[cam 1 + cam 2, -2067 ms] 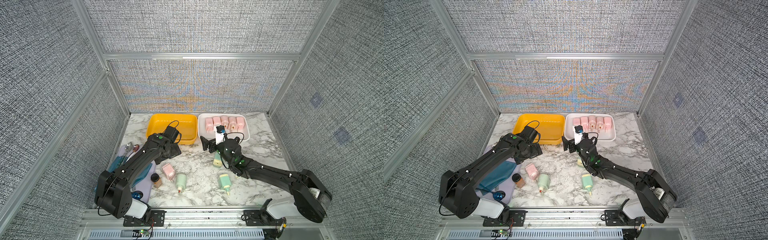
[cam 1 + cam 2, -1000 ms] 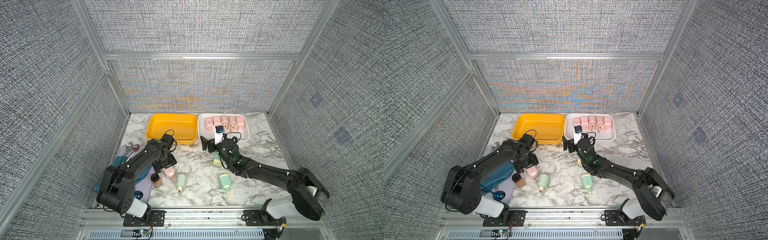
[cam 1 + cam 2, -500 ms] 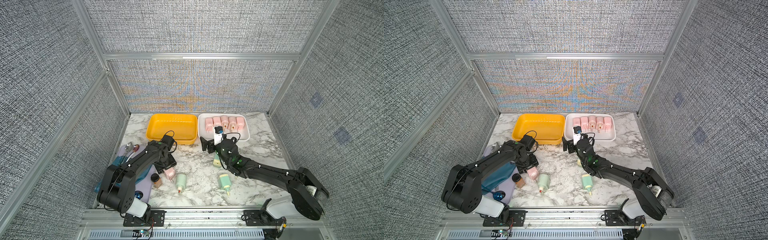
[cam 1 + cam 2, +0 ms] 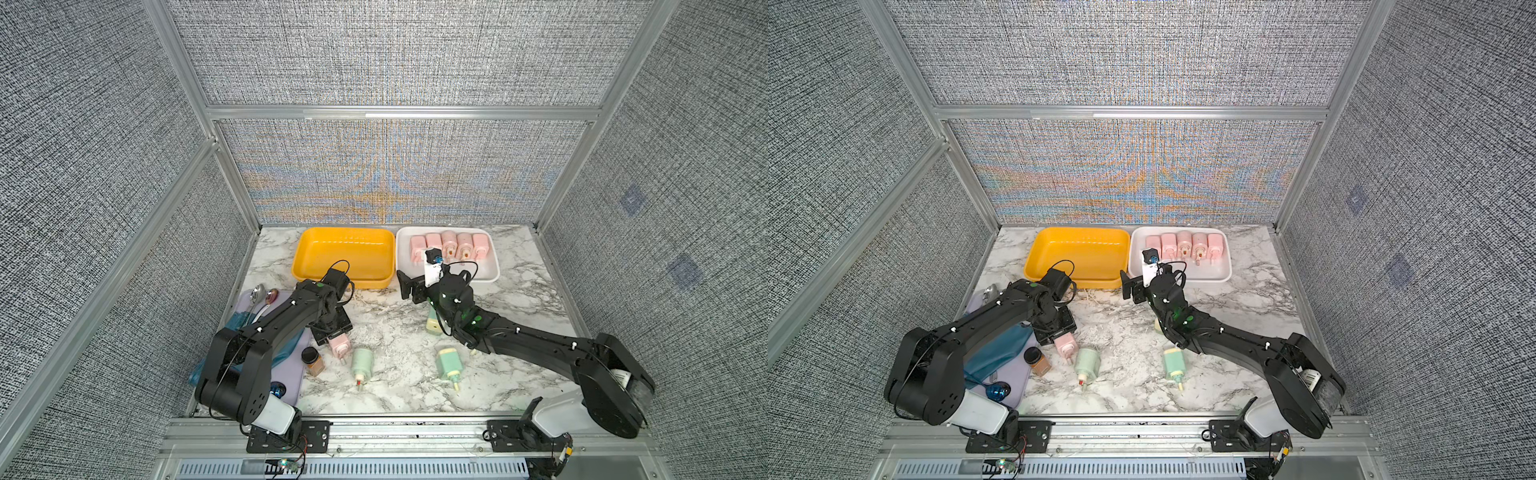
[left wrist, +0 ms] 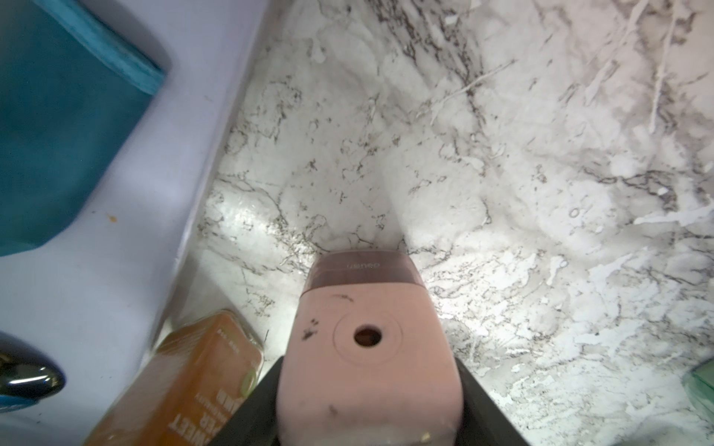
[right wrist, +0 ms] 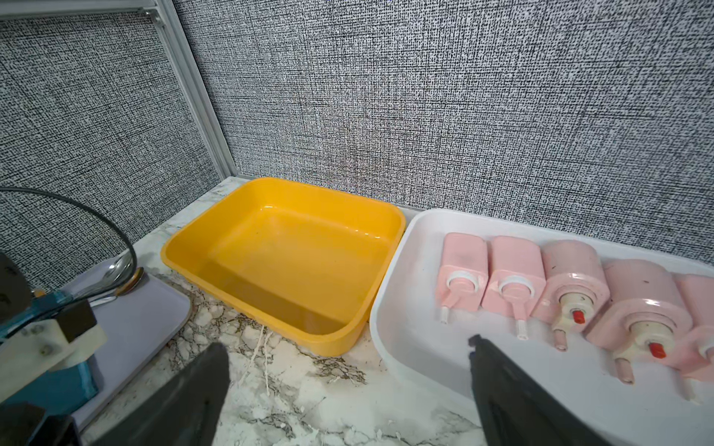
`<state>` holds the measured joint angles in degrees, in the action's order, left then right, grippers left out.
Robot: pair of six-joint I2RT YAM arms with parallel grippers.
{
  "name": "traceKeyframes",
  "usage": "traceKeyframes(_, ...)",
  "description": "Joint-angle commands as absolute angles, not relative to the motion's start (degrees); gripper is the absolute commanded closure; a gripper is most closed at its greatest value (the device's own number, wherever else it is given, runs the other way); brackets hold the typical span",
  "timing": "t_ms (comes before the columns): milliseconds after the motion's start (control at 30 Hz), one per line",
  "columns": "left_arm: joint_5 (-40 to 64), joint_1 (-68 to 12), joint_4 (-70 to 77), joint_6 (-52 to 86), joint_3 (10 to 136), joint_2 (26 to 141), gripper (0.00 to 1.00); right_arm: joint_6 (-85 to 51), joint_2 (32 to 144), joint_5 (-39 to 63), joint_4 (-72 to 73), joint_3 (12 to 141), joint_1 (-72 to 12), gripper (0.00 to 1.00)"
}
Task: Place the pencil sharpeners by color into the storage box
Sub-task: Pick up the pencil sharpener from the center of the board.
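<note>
Your left pincer (image 5: 369, 370) grips the pink sharpener (image 5: 363, 305) by its two sides. The white tray (image 4: 484, 272) lies farther back, to the right.

Yellow box (image 4: 343, 257) — marbled table (image 4: 395, 330).

mint sharpener (image 4: 433, 327) half hidden, jar (image 5: 185, 386) cropped

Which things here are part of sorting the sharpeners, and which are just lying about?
Job: five pink sharpeners in the white tray; loose pink sharpener; green sharpeners on the table; yellow tray.
Lying about: jar; spoons; teal cloth; lilac mat.
</note>
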<state>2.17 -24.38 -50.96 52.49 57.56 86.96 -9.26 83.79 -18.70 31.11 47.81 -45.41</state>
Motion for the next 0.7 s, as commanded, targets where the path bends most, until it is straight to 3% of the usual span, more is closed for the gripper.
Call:
traceKeyframes(0,0.21,-24.35,-50.89,50.67,58.49,86.24,0.83,-7.4,84.02,-16.44,35.69,46.76,-45.83,0.01)
traceKeyframes(100,-0.81,-24.35,-51.63,49.71,59.93,85.83,1.0,-7.23,84.2,-15.37,39.88,44.28,-46.05,0.01)
traceKeyframes(300,-2.02,-24.34,-52.26,49.38,63.92,83.31,1.0,2.27,85.41,-3.77,40.59,44.28,-46.14,0.01)
traceKeyframes(467,-7.63,-24.35,-55.5,58.82,68.26,79.98,1.0,9.32,86.32,3.88,39.34,45.0,-47.0,0.01)
traceKeyframes(667,-9.66,-24.35,-48.67,71.88,65.87,72.26,1.0,18.72,88.4,6.47,41.15,45.42,-49.74,0.03)
